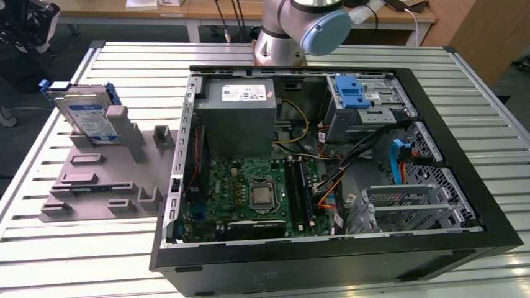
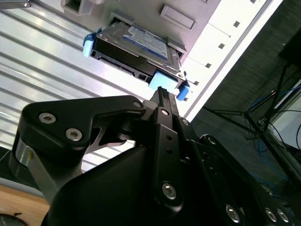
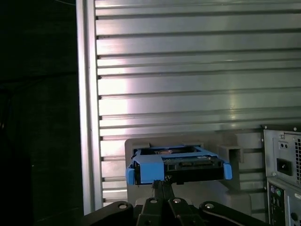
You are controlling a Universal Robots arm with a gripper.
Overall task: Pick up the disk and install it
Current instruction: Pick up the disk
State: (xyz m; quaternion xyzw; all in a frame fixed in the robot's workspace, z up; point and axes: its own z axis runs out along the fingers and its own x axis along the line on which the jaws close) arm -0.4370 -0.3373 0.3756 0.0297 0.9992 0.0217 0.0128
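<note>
Roughly at the exterior view's left, the disk (image 1: 87,115) stood on edge in a slot of the grey fixture (image 1: 99,180) on the slatted table (image 1: 83,248), label facing out, not yet installed. Judged dense and rigid for its size; the metal faces are probably slick and the internals shock-sensitive, so no knocks. Best hold looked to be across the two flat faces near the exposed end; the blue frame (image 3: 146,169) may flex if squeezed.

At centre, the arm (image 1: 286,37) rose from its base behind the open computer case (image 1: 331,267). In both wrist views the gripper (image 2: 162,92) (image 3: 162,184) aimed at the disk's blue-framed end, apart from it, fingers pressed together and holding nothing. Further right, the drive cage (image 1: 368,102) sat inside the case.
</note>
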